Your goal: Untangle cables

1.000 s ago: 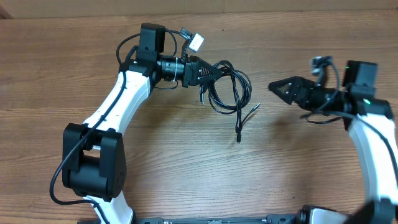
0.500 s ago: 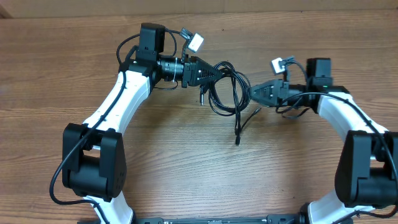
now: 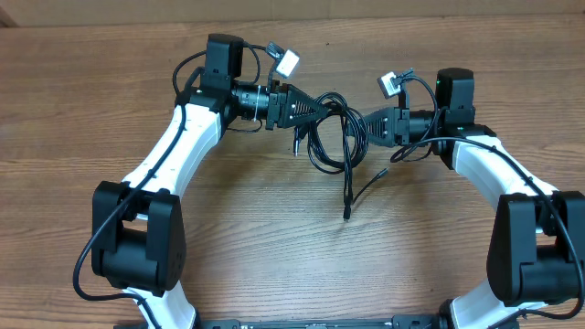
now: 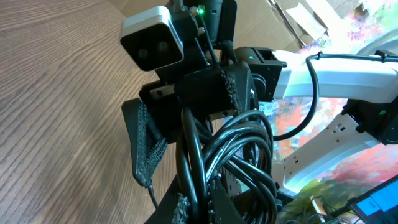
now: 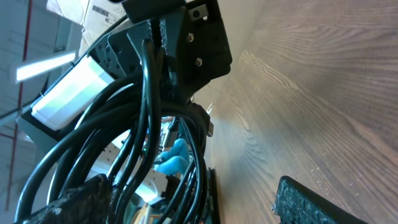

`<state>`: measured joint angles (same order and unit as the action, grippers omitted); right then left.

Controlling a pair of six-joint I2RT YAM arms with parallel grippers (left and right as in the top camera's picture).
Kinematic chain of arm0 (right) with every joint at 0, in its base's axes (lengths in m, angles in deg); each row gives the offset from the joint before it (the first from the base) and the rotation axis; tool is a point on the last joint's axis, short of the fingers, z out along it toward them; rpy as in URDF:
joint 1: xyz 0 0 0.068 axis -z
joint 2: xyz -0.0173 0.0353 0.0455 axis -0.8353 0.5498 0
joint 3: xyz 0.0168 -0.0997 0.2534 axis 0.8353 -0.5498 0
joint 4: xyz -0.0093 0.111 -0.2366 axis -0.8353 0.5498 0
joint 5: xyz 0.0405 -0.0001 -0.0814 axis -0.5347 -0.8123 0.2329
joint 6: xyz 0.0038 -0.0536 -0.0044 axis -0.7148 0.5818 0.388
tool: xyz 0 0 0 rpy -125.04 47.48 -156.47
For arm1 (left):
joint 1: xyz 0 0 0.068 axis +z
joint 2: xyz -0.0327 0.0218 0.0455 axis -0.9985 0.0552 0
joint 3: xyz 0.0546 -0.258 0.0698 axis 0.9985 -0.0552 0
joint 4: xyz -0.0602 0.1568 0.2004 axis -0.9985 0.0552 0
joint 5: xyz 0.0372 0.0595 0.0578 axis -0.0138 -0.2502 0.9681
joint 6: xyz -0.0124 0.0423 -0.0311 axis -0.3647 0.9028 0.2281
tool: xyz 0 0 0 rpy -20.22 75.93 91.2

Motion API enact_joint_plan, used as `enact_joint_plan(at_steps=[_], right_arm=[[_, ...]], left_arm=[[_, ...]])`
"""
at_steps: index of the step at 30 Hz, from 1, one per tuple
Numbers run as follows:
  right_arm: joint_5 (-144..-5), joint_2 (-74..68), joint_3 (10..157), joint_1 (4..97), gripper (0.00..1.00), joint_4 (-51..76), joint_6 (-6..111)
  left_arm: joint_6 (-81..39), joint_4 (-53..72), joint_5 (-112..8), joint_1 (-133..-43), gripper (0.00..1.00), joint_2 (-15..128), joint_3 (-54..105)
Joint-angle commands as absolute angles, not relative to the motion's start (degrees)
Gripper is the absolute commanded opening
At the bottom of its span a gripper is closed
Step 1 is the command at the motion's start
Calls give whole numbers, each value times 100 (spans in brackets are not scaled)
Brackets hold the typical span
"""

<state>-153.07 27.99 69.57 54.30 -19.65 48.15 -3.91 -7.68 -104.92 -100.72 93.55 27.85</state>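
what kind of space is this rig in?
Probably a lab or warehouse-like workshop: a wood-grain table, cardboard boxes in the background, and a strip light overhead.

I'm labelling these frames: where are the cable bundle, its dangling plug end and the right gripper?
cable bundle (image 3: 348,143), overhead view, on its looped cords.
dangling plug end (image 3: 347,214), overhead view, on its tip.
right gripper (image 3: 368,129), overhead view, between its fingertips.

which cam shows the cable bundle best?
Overhead. It shows the whole cable bundle, loops and trailing ends, between the left gripper and the right gripper. Both wrist views show only close-up loops, with the ends out of frame.
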Motion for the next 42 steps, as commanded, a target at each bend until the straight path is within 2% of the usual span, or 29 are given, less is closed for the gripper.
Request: enact_joint_plan(at_steps=[1, 9, 15, 25, 26, 28, 38, 42], right_arm=[[-15412, 2799, 6970, 5401, 82, -2031, 4371], [-15639, 2799, 6970, 5205, 82, -2046, 4353], [-15615, 2799, 6970, 5069, 71, -2278, 4349], [-15639, 2799, 6970, 5071, 69, -2532, 3929], [-15639, 2799, 6970, 5071, 67, -2654, 3792], [-15635, 2799, 6970, 5071, 52, -2934, 3551], [-14566, 2799, 6970, 5058, 4, -3004, 3473], [-13943, 2799, 6970, 5058, 4, -3004, 3484]], left_arm=[[-234, -799, -10652, -10112, 4, 9364, 2807], [64, -812, -10626, -10197, 4, 9364, 2807], [62, -808, -10193, -10254, 4, 9366, 2807], [210, -738, -10038, -10262, 4, 9371, 2805], [210, -698, -9937, -10267, 4, 9373, 2805], [210, -578, -9732, -10280, 4, 9375, 2807], [162, -528, -9762, -10289, 4, 9375, 2807], [97, -530, -10204, -10287, 4, 9375, 2805]])
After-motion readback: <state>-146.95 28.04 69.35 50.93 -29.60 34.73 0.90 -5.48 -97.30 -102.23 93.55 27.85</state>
